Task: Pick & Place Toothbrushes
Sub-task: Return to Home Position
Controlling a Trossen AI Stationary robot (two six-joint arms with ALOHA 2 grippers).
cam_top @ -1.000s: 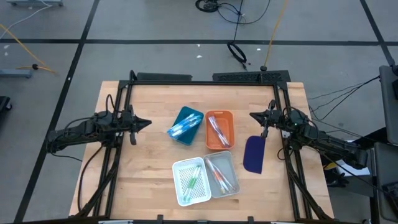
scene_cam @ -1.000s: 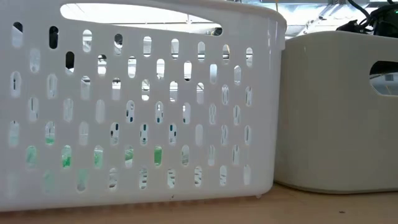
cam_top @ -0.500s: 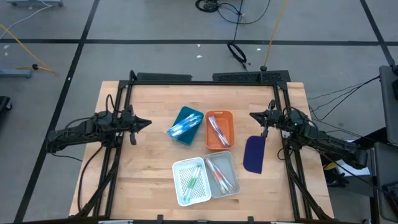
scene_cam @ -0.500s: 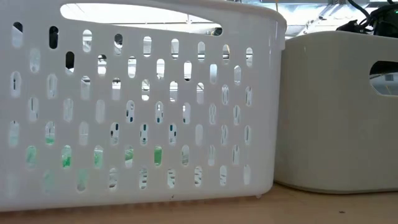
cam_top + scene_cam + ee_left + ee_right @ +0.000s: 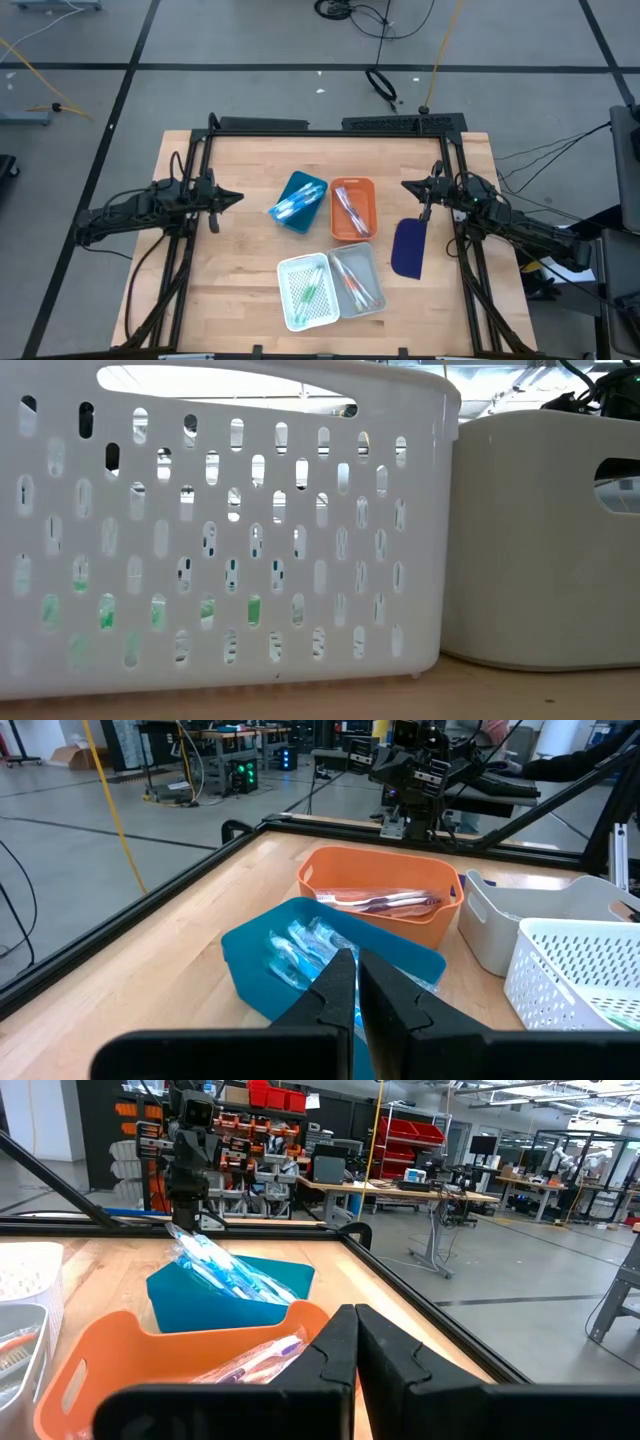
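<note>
**Now that the brushes lie sorted, both arms stand clear**

Since we find no toothbrushes [image 5: 293, 206] loose on the table [image 5: 230, 270], we judge the sorting done and the arms parked. Blue ones lie in the blue bin [image 5: 302, 182] and pinkish ones in the orange bin [image 5: 352, 182]. Green ones are in the white perforated bin [image 5: 325, 318], and orange ones in the grey bin [image 5: 352, 250] touching it.

The left gripper [image 5: 232, 198] hangs at the left side of the table, well apart from the blue bin and pointing at it. Its wrist view shows the fingers [image 5: 335, 990] pressed together on nothing. The right gripper [image 5: 407, 185] hangs at the right side, near the orange bin, its fingers [image 5: 385, 1355] likewise together and empty. We read both as rest poses, drawn back so that neither arm covers a bin.

A dark blue flat piece [image 5: 409, 248] lies near the right gripper, between that arm and the grey bin. We would mind it if the arm swung inward. From table height the perforated bin's wall fills the sight, green showing through its holes, so that camera tells us nothing of the arms
</note>
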